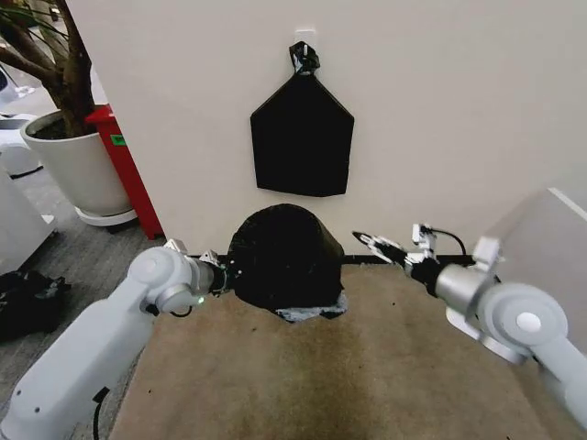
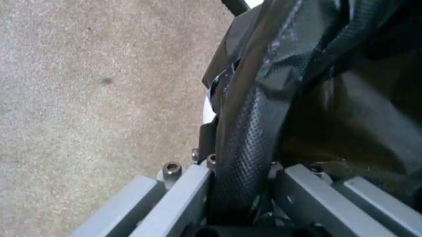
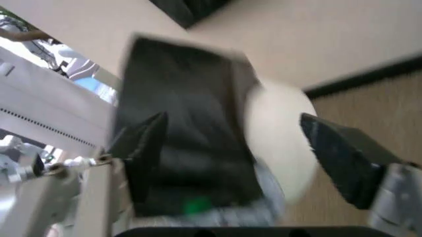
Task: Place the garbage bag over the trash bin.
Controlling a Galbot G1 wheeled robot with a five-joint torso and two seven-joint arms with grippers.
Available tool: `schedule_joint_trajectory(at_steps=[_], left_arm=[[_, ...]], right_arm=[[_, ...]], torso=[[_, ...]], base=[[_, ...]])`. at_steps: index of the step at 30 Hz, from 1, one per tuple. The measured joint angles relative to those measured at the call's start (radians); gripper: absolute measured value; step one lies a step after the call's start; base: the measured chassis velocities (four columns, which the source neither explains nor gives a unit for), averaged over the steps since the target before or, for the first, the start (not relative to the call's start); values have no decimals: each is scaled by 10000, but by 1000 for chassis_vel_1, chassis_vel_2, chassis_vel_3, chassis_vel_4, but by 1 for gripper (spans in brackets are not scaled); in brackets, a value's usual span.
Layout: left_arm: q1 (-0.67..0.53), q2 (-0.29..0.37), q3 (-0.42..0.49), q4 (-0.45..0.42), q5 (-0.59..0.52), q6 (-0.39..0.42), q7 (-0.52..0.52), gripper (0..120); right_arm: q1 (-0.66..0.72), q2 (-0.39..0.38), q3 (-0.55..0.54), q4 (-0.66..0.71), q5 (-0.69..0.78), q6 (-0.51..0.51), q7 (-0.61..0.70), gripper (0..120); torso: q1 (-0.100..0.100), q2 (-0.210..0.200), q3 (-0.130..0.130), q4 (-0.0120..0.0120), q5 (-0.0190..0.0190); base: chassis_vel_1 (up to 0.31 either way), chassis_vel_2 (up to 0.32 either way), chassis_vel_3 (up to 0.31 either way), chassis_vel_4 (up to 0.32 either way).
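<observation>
Left end effector [image 1: 223, 272] sits at the left flank of the bin, fingers closed on a fold of the garbage bag [image 1: 286, 257]. Left wrist view confirms: a strip of glossy, dimpled black film [image 2: 247, 148] runs straight down between the two grey fingers [image 2: 178, 197], pinched tight, with brown carpet [image 2: 86, 98] to one side.

Right end effector [image 1: 383, 246] hovers just off the right side of the bag, not touching it; fingers spread apart, nothing between them. Right wrist view shows both dark fingertips [image 3: 343, 158] wide apart, and between them, farther off, the black bag [image 3: 188, 128] and a pale rounded patch of the trash bin [image 3: 280, 133] showing beside the film.

Trash bin stands on the brown carpet [image 1: 348, 367] close to the base of the white wall [image 1: 459, 119], midway between the two arms. The bag is draped over it like a dome, covering top and sides; a sliver of pale bin base [image 1: 312, 313] peeks out at the bottom front edge.

On the wall above: a flat black house-shaped bundle [image 1: 302, 137] hanging from a knotted top. Far left: large white plant pot [image 1: 78, 170].
</observation>
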Motion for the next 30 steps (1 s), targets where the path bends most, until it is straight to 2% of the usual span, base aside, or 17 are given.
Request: schedule_joint_trajectory(at_steps=[3,6,8,14,17,24,30], left_arm=[[-347,-75,0,194,-406,-104,-301,0],[-647,-172,18,331,-673,-130,-535,0],[-703,-197,40,370,-714,-133,-572,0],[-785,-277,78,517,-755,-133,-599,0],[-794,-315,89,558,-697,-118,-595,0],[-794,-313,144,484,-580,-105,-560,0],[-794,-335,192,410,-482,-120,-544,0]], right_arm=[[-686,558,107,-73,-188,-29,-177,85],[-971,1292,-270,-192,-708,41,-210,97],[-970,1481,-444,-275,-903,101,-224,99],[-896,2020,-1079,-500,-1205,278,-46,100],[-847,2446,-1535,-475,-1190,464,611,100],[-643,3018,-1795,-232,-357,548,2072,100],[-594,3197,-1954,-37,-174,564,2433,100]], torso=[[0,-1,0,-3,-2],[0,0,-1,0,-5],[0,0,0,0,-6],[0,0,1,1,-7],[0,0,0,1,-7],[0,0,0,1,-4],[0,0,0,1,-6]], base=[[0,0,0,0],[0,0,0,0],[0,0,0,0],[0,0,0,0],[0,0,0,0],[0,0,0,0],[0,0,0,0]])
